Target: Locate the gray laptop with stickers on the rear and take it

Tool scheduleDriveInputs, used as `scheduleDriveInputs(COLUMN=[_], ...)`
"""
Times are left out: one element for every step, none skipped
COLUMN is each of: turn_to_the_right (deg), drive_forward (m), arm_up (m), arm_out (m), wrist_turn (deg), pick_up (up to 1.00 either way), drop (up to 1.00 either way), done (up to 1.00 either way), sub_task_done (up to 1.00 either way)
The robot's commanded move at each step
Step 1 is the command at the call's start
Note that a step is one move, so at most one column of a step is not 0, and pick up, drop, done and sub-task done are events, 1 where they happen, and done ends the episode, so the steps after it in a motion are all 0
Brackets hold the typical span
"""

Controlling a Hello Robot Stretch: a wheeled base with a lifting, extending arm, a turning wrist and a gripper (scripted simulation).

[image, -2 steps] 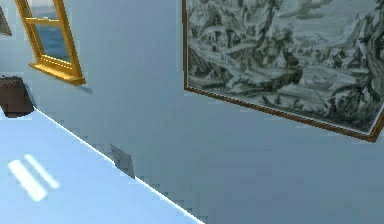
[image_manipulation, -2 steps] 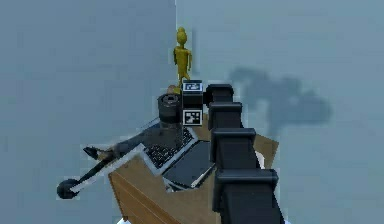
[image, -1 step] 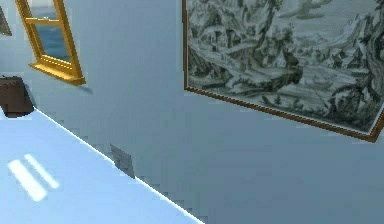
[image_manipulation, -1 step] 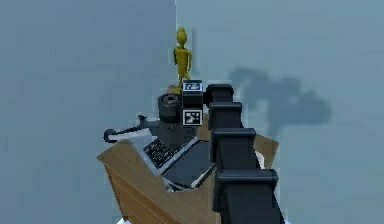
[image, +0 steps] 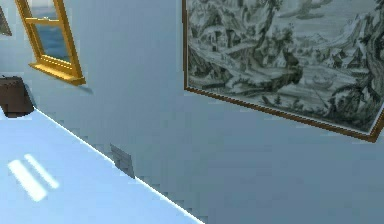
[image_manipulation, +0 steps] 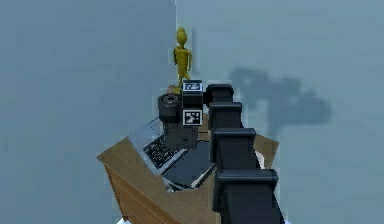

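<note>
The arm (image_manipulation: 235, 165) reaches up from the bottom middle. Its gripper (image_manipulation: 168, 108) is near the laptop (image_manipulation: 160, 150), mid-frame on the desk (image_manipulation: 122, 172). I cannot tell if it holds anything. The laptop looks found, but taking it is left.

Arm (image_manipulation: 236, 150): covers the right edge and far corner of the desk (image_manipulation: 125, 162). Desk front is cut by the bottom edge. Gripper (image_manipulation: 170, 106): far end lost against dark shapes mid-desk; cannot tell whether it holds anything. Gray laptop (image_manipulation: 162, 150): lid's rear unseen. Painting (image: 285, 55): cropped top and right. Brown object (image: 12, 95): cropped at left, unidentifiable.
</note>
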Motion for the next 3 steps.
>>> scheduleDriveInputs(turn_to_the_right=[0.0,0.0,0.0], drive_forward=[0.00,0.00,0.00], arm_up=[0.00,-0.30,0.00], arm_out=[0.00,0.00,0.00], wrist_turn=[15.0,0.0,0.0], pick_up=[0.00,0.00,1.00], drop=[0.00,0.00,0.00], done=[0.00,0.00,0.00], sub_task_done=[0.00,0.00,0.00])
